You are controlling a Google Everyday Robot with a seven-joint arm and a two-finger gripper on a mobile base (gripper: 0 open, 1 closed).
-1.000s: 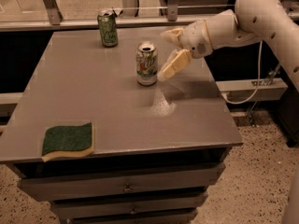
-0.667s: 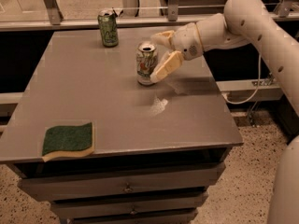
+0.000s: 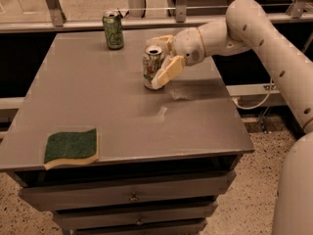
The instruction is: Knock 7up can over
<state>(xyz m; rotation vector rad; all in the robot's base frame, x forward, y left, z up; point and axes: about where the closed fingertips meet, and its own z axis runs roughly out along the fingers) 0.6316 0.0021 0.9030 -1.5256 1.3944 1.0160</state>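
— Up against the 7up can (image 3: 153, 66): is that where your gripper sits?

— Yes. My gripper (image 3: 163, 58) reaches in from the can's right, and I have it released, fingers spread. One finger lies behind the can's top. The other finger (image 3: 166, 72) slants down its right side and looks to be touching it.

— And the can itself?

— It stands upright on the table (image 3: 122, 111), open top showing. The all-green can (image 3: 113, 30) stands behind it and to its left, apart from it. The sponge (image 3: 71, 147) lies well in front of it and to its left, far from my work.

— So which step are you at?

— As I judge it, the approach is done and the push is just starting. The can has not tipped yet.

— What does the next move ask of you?

— A sideways sweep to the can's left, taken high on its body so it topples and doesn't just slide. I don't need to clench anything. My worry is that a low push would only shove it along upright.

— What is different from a second ago?

— My gripper was off to the can's right then, with a gap between them. Now it has closed that gap and the fingers straddle the can. The can has kept its spot and its upright stance, and the green can and sponge have not moved.
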